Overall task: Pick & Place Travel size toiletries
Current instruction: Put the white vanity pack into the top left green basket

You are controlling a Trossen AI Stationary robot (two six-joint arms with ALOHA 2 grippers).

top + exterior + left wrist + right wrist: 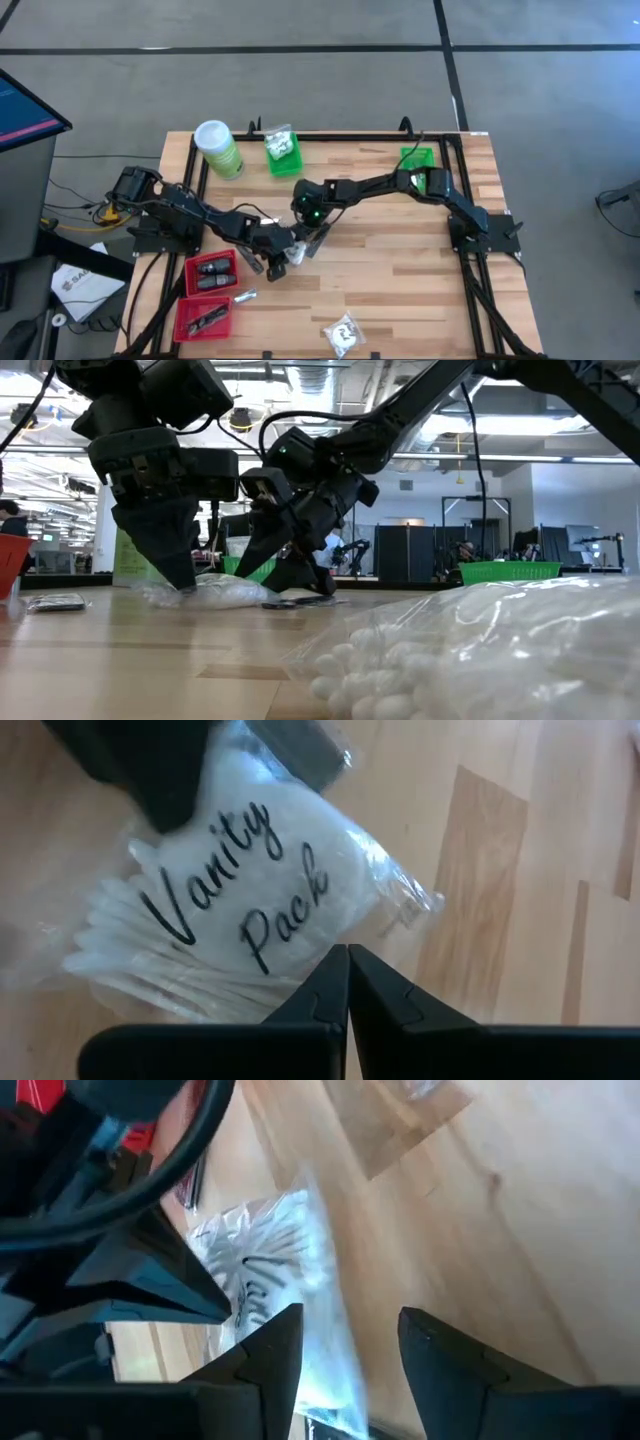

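Left gripper (347, 982) low over table (400, 270) middle, fingers pressed together, tips at edge of white crinkly packet (235, 910); whether plastic is pinched between them, cannot tell. Left wrist view alone shows black script "Vanity Pack" and white sticks inside.

Right gripper (350, 1350) just beside, fingers apart, same packet under them; print unreadable there.

High view: second packet (345, 334) near table's front edge, silvery sachet (245, 297) beside red baskets (207, 293) at front-left corner, green basket (283, 152) and light-green canister (218, 148) along back edge.

Low view: packet bulges between both grippers.
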